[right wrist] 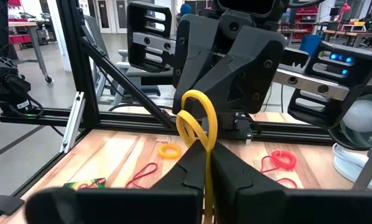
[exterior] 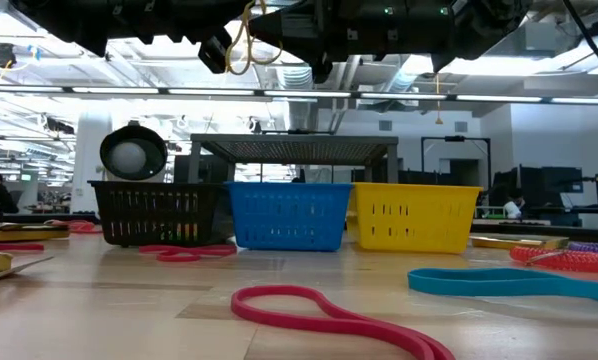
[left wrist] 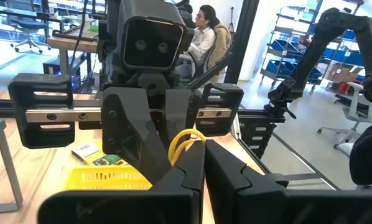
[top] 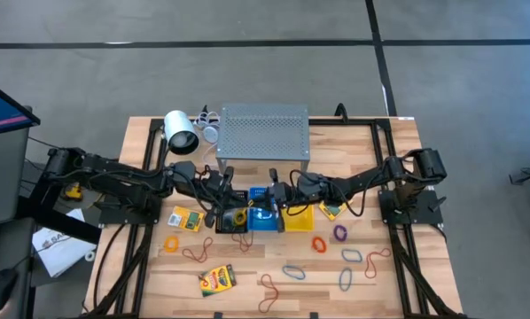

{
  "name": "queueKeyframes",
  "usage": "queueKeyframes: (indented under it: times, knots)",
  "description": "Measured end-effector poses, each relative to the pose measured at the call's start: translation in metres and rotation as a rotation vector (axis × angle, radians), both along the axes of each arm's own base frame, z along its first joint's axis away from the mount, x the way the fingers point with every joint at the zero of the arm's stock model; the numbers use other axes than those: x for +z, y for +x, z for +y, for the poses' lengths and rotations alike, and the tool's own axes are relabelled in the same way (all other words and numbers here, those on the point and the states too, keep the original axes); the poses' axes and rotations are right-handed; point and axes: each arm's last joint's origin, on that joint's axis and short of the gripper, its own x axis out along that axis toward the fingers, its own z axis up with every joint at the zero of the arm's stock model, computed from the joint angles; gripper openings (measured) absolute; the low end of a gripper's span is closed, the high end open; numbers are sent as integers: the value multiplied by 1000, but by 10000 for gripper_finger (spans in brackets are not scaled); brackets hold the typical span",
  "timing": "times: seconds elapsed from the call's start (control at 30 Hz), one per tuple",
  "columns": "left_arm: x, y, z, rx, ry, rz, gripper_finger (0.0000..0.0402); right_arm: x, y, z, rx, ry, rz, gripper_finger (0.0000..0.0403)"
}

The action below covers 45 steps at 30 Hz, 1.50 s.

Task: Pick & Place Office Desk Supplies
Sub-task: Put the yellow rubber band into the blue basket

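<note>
A yellow rubber band hangs in the air above the black basket and the blue basket. My left gripper and my right gripper face each other there, fingertip to fingertip, both shut on the band. More rubber bands lie loose on the table, among them a red one, an orange one and a purple one. Crayon boxes lie flat on the wood. My left gripper pinches the yellow band between its two fingers; a loop of it stands out past the fingertips. The fingers come level from the table's left. The band is lifted clear. My right gripper pinches the same band between its two fingers, where its strands cross. The fingers come level from the table's right. A loop stands above the fingertips and one strand runs back between the fingers.
A yellow basket stands to the right of the blue one. Behind the baskets stands a grey perforated shelf, with a white cylinder to its left. A third crayon box lies right of the baskets. Black frame rails run along the table's edges.
</note>
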Motion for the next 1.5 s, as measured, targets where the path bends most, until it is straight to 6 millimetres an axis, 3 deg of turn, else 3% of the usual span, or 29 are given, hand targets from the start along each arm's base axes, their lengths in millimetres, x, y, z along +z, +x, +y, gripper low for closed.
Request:
queueKeyframes:
  times: [0.3, 0.63, 0.8, 1.3, 1.5]
  knots:
    - [0, 0, 0, 5, -1, 0, 35, 0, 0, 0, 0, 0, 2, 4]
    - [4, 0, 1, 6, 19, -45, 129, -1, 0, 0, 0, -2, 16, 2]
    - [12, -5, 1, 11, 58, -86, 157, 4, -2, 0, 1, -5, 11, 1]
    - [20, -28, 6, 131, 85, -1, 161, 39, -22, -2, 5, -61, -11, 0]
    - [22, -35, 6, 135, 89, 25, 158, 40, -32, -3, 6, -72, 98, 0]
